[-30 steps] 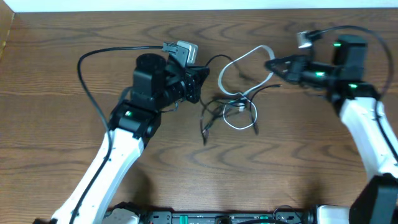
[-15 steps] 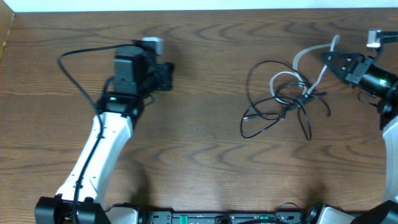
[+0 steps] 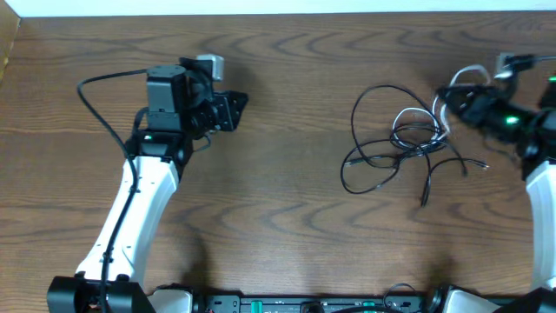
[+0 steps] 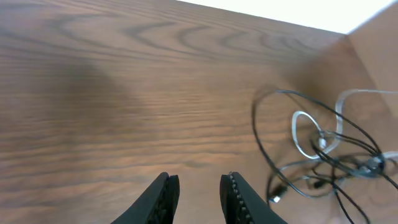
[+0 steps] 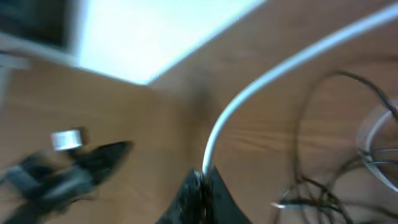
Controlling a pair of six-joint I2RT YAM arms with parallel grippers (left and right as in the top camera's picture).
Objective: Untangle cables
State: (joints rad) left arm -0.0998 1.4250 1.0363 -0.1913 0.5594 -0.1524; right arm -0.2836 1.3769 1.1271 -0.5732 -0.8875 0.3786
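Cables (image 3: 407, 148) lie in a loose tangle on the right half of the wooden table (image 3: 287, 226). The black loops are spread out, and 1 white cable (image 3: 440, 110) runs out of them toward my right gripper (image 3: 453, 92). On the right wrist camera I see that gripper's jaws pressed together on the white cable (image 5: 249, 99), which leaves the pinch and curves away to the upper right. The picture is blurred, but I can make out no gap between the fingers. The black loops sit to the lower right in that view.

My left gripper (image 3: 234, 104) is well apart from the tangle, on the left side of the table toward the far edge. On its wrist camera the 2 fingers (image 4: 165, 193) stand a little apart with only bare wood between them, holding nothing. The tangle lies ahead and to the right, with the white loop among the black cords (image 4: 254, 121).
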